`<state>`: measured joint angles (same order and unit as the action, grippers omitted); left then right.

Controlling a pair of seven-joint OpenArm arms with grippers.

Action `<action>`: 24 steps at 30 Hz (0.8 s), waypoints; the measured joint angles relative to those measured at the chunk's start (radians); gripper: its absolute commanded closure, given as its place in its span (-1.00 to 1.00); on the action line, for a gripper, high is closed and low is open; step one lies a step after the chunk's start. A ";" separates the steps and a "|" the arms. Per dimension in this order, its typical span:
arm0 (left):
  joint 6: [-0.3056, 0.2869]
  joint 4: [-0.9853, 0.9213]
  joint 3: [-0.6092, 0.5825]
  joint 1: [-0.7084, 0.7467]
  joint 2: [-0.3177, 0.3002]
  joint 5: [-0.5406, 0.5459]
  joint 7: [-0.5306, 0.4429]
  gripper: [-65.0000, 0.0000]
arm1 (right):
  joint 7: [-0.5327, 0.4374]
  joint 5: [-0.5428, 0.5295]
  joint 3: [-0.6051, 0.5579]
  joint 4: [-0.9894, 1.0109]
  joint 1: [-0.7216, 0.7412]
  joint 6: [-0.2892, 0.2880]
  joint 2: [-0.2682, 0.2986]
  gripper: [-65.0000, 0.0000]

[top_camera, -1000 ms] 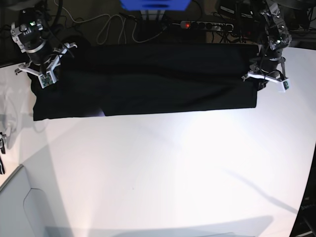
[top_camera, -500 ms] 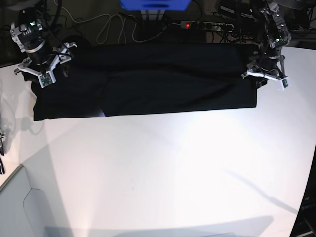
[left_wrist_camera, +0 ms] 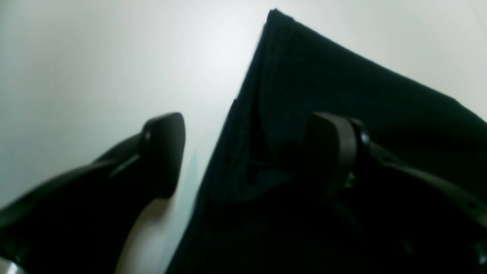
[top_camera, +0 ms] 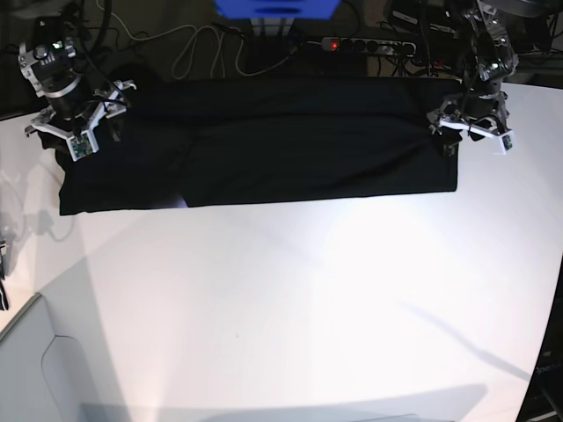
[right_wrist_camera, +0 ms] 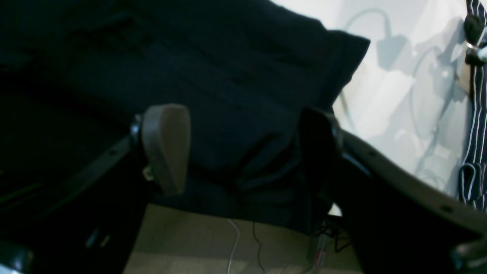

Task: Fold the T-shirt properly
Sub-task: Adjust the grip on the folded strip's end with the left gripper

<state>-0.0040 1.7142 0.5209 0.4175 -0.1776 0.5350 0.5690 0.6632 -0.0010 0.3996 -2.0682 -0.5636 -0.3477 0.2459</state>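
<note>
Both grippers let go; shirt lies folded lengthwise along the table's far edge.

Base view: T-shirt (top_camera: 255,141) forms a long black band; since a second ago both grippers have opened at its ends. Left wrist view: left gripper (left_wrist_camera: 251,152) spread, one finger (left_wrist_camera: 163,152) over bare table (left_wrist_camera: 76,57), nothing held. Right wrist view: right gripper (right_wrist_camera: 243,148) spread above cloth, released. Judgement: this fold is placed; a crosswise fold likely remains.
</note>
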 measured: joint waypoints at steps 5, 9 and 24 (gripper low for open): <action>0.000 -0.001 0.000 0.018 0.010 0.000 -0.003 -0.47 | 0.000 0.000 -0.001 0.000 0.000 0.000 -0.002 -0.33; 0.000 -0.001 -0.001 0.037 0.029 0.000 -0.003 -0.47 | 0.000 0.000 -0.001 0.000 0.000 0.000 -0.002 -0.33; 0.000 -0.005 -0.001 0.065 0.028 0.000 -0.003 -0.45 | 0.000 0.000 -0.002 0.000 0.000 0.000 -0.002 -0.33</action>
<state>-0.0044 1.7096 0.5198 0.4828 -0.1493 0.5354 0.5655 0.6632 -0.0013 0.3981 -2.0682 -0.5640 -0.3477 0.2440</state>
